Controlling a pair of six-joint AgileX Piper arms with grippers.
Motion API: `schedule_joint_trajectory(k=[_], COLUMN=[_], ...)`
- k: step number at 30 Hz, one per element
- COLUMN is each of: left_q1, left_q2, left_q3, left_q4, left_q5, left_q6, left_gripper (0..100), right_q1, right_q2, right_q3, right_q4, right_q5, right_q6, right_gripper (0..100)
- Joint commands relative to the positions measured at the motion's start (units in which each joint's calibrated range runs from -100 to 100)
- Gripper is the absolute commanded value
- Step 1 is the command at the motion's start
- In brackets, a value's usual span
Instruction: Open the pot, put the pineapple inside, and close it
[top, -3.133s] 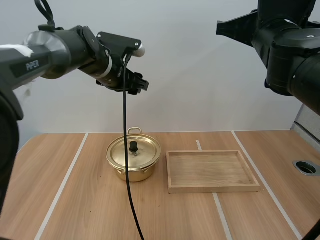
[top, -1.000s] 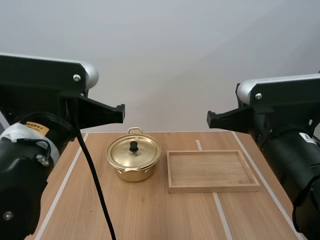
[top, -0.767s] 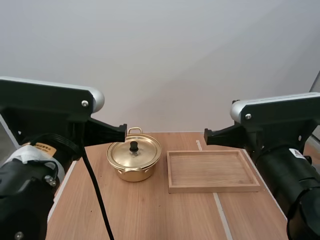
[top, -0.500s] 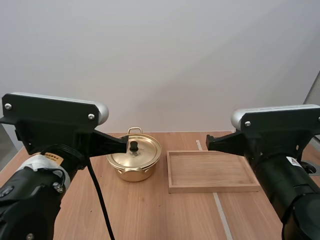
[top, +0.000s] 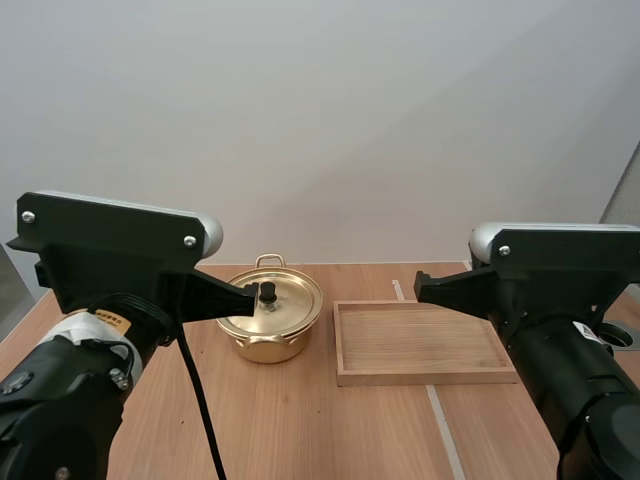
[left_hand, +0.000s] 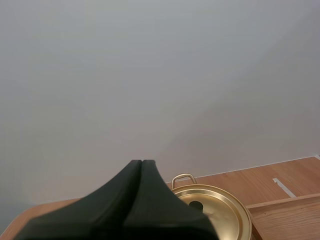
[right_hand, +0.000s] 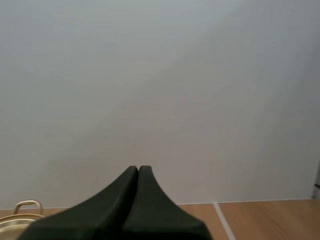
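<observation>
Left tool (left_hand: 141, 162) and right tool (right_hand: 138, 169) — both seemingly pressed together, empty.

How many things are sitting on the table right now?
2: a lidded gold pot, centre, and a wooden tray right of it. The left arm and right arm may hide others.

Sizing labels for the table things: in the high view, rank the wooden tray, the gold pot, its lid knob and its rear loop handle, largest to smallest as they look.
1. wooden tray
2. gold pot
3. lid knob and rear loop handle: both tiny, too alike to rank.
</observation>
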Motion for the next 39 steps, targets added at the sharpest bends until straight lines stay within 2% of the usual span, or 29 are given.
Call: schedule_joint_trajectory(k=[1, 11, 16, 20, 23, 30, 37, 39], left_q1=[0.08, 0.08, 0.08, 0.08, 0.08, 0.08, 0.08, 0.08], left_q2=[-0.3, -0.5, -2.8, -5.9, -8.2, -9.8, -9.8, -9.8], left_q3=[0.1, 0.9, 7.2, 12.9, 16.3, 20.6, 23.6, 23.6], left_q4=[0.5, 0.5, 0.5, 2.4, 5.6, 5.8, 5.8, 6.1], left_q5=[-0.1, -1.1, -6.7, -6.7, -6.7, -6.7, -6.7, -3.3], left_q6=[-0.5, -0.5, -0.5, -0.5, -0.5, -0.5, -0.5, -0.5], left_gripper=[0, 0, 0, 0, 0, 0, 0, 0], right_q1=[-0.3, -0.3, -0.3, -0.3, -0.3, -2.1, -2.5, -2.5], right_q2=[-0.4, -0.4, -0.4, -0.4, -0.4, -2.2, -3.5, -3.7], right_q3=[0.0, 0.0, 0.1, 0.1, 2.8, 12.5, 12.5, 12.5], right_q4=[0.8, 0.8, 0.8, 1.1, 3.3, 3.2, 2.9, 2.9], right_q5=[3.2, 3.2, 3.2, 3.4, 3.4, 3.4, 2.9, 2.9], right_q6=[0.1, 0.1, 0.1, 0.1, 0.1, 0.1, 0.1, 0.1], right_gripper=[0, 0, 0, 0, 0, 0, 0, 0])
